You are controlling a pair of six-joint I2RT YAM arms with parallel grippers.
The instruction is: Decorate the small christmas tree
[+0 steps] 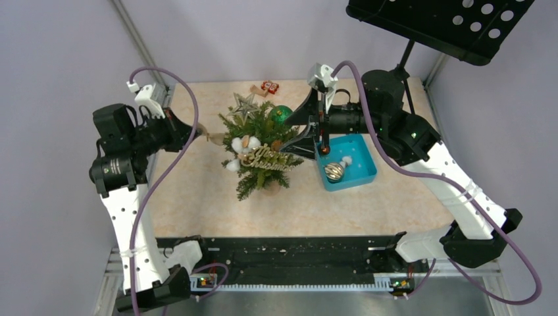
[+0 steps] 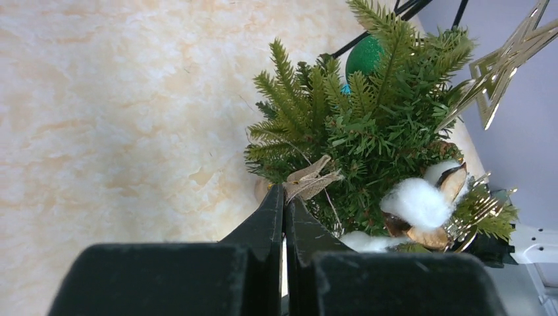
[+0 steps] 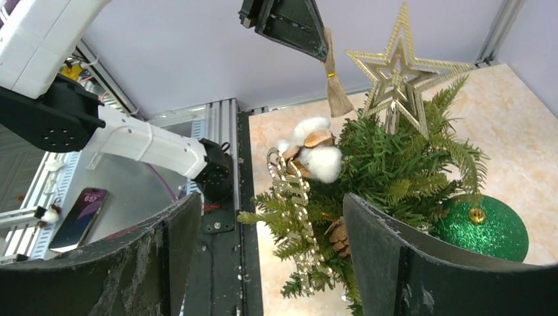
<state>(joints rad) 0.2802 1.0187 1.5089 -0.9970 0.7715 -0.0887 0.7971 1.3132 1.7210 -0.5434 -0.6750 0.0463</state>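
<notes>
The small christmas tree is standing upright mid-surface. I am pinching a burlap bow in the left gripper, its jaws closed on it, just beside the tree's left branches. The right gripper is hanging wide open at the tree's right side, with a green bauble sitting just beyond.

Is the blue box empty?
No, not empty. The blue box has a striped ball and a small white puff lying inside it.

robot lab cell | lilac walls behind table | aluminium posts at table's far corners | mounting rail at table's near edge
</notes>
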